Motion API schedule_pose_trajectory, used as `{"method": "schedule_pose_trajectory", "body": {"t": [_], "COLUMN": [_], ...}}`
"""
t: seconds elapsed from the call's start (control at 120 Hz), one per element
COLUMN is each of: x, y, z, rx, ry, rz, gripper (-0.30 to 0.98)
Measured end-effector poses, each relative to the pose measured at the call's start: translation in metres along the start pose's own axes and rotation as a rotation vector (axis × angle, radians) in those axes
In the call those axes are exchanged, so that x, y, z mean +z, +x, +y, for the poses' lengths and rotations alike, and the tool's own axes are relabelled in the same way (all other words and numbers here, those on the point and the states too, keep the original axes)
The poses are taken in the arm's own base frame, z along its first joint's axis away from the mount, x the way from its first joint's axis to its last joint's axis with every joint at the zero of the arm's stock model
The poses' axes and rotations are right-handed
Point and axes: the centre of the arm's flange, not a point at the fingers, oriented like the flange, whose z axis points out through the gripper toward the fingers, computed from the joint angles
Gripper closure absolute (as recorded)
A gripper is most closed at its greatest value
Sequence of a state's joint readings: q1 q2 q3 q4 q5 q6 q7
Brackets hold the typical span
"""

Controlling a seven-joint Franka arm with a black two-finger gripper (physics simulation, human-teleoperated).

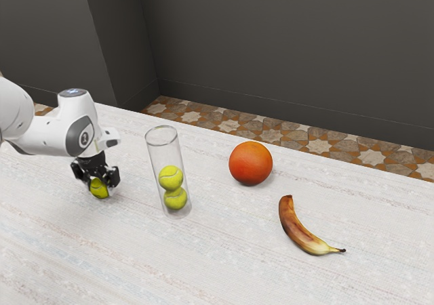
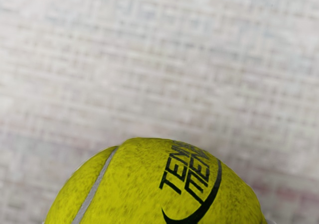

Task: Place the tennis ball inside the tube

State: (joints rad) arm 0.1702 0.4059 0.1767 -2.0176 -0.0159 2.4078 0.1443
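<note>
At the exterior view's left, the black gripper (image 1: 100,185) had its jaws clamped on the fuzzy yellow-green tennis ball (image 1: 99,189), outside the tube. Right of it stood the clear, smooth, cylindrical tube (image 1: 163,157), two balls (image 1: 173,188) stacked inside. Farther right sat a round, dimpled orange (image 1: 251,163); rightmost and nearer, a curved, brown-mottled banana (image 1: 302,235) lay on the pale, streaked table (image 1: 224,264).

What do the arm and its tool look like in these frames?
Arm: glossy white, rounded casings, dark grey oval joint cover with a light ring-shaped mark, dark cap with a small pale-blue mark on top. Tool: black, angular, two-fingered, mounted under the white wrist section.
</note>
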Motion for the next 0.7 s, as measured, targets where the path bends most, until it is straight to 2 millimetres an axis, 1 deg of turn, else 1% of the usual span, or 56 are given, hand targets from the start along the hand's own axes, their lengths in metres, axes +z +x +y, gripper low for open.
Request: {"method": "schedule_pose_trajectory", "body": {"t": [0.1,0.25,0.317,0.4,0.433,0.5,0.533,0.6,0.7], "x": [0.0,-0.001,-0.006,-0.018,-0.027,-0.053,-0.071,-0.116,-0.179], "y": [0.0,0.0,0.0,0.0,0.0,0.0,-0.001,-0.006,-0.021], "z": [0.0,0.0,0.0,0.003,0.006,0.017,0.025,0.044,0.071], "rx": [0.0,-0.003,-0.005,-0.004,-0.003,0.005,0.015,0.041,0.074], "ry": [0.001,0.002,0.002,-0.001,-0.006,-0.021,-0.029,-0.044,-0.07], "rz": [0.0,-0.001,0.003,0.009,0.015,0.032,0.047,0.087,0.139], "gripper": [0.27,0.29,0.32,0.36,0.37,0.41,0.42,0.46,0.5]}}
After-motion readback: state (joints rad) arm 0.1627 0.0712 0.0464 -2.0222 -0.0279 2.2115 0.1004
